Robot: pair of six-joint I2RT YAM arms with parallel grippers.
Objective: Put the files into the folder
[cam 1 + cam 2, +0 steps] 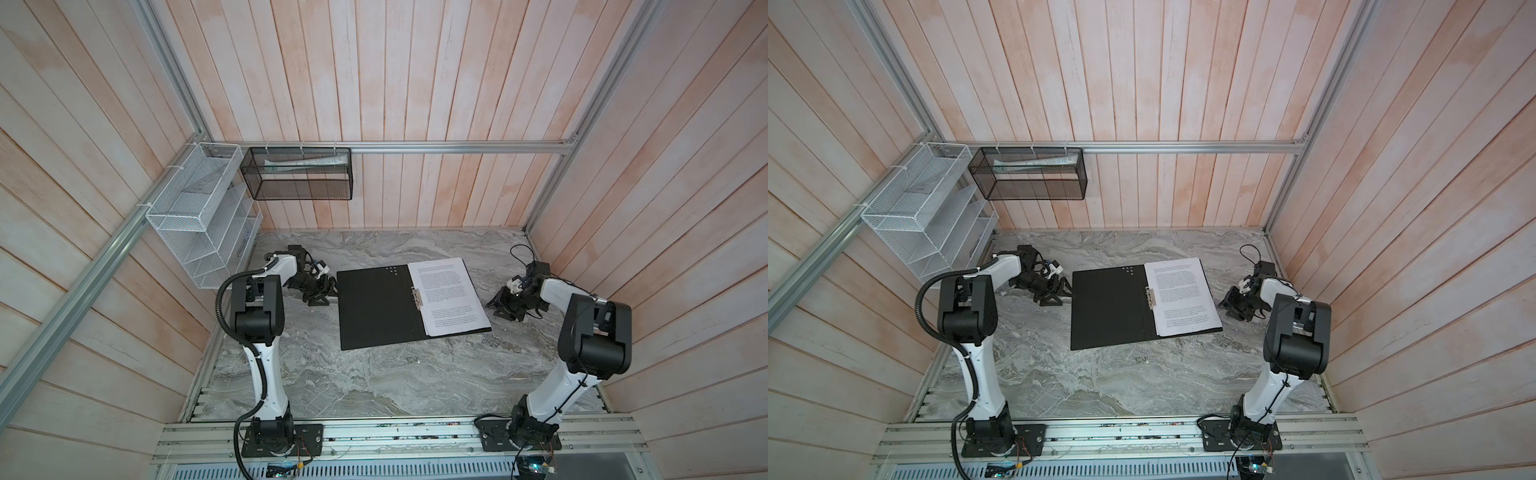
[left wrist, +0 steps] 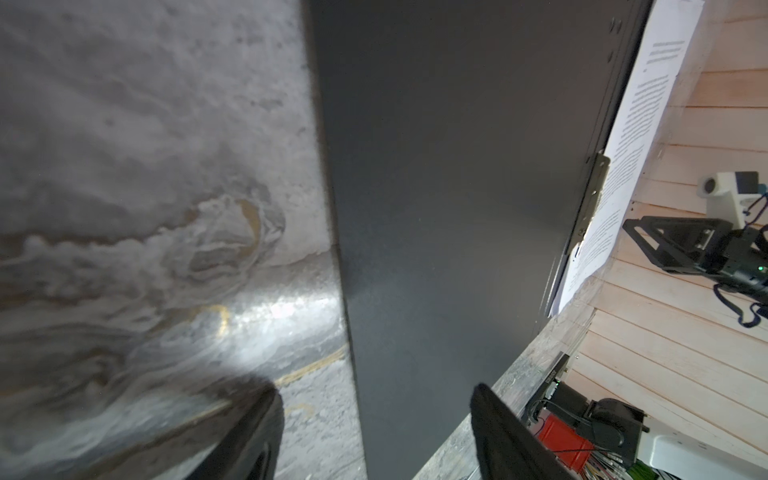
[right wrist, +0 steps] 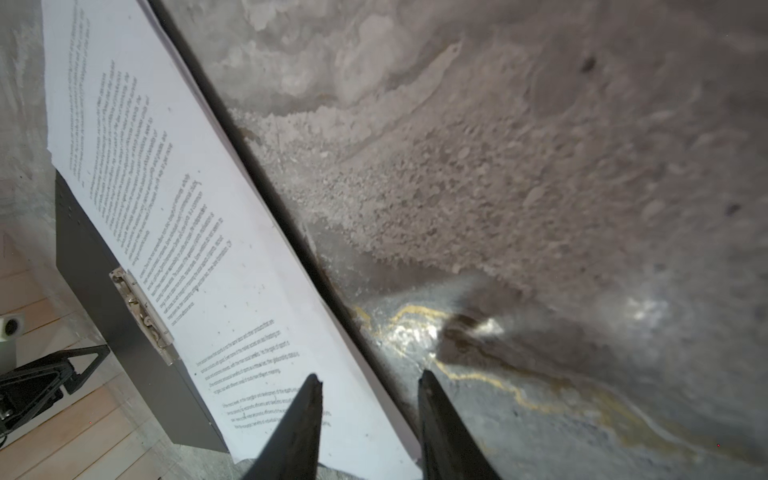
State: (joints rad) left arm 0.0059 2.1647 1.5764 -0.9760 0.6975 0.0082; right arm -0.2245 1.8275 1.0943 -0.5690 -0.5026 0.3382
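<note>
Two halves of the folder (image 1: 374, 307) lie spread flat on the marble desk (image 1: 374, 386), black inside up. It sits about midway between the desk's left and right edges and nearer the far edge than the near one. The files (image 1: 446, 295) rest as a stack on the right half, their inner edge against the metal clip (image 1: 417, 298) at the spine and their far end poking a little past the cover. The paper looks to be in place, so what remains, I'd judge, is shutting the cover.

That would explain the arms. The left pincer (image 1: 328, 291) sits low at the bare cover's outer edge, jaws spread wide and holding nothing, well set to get under that flap. The right pincer (image 1: 496, 301) sits just beside the paper side, jaws partly apart and empty. In its wrist view the fingertips (image 3: 307, 399) straddle the sheets' edge, though I cannot tell whether they touch it.
</note>
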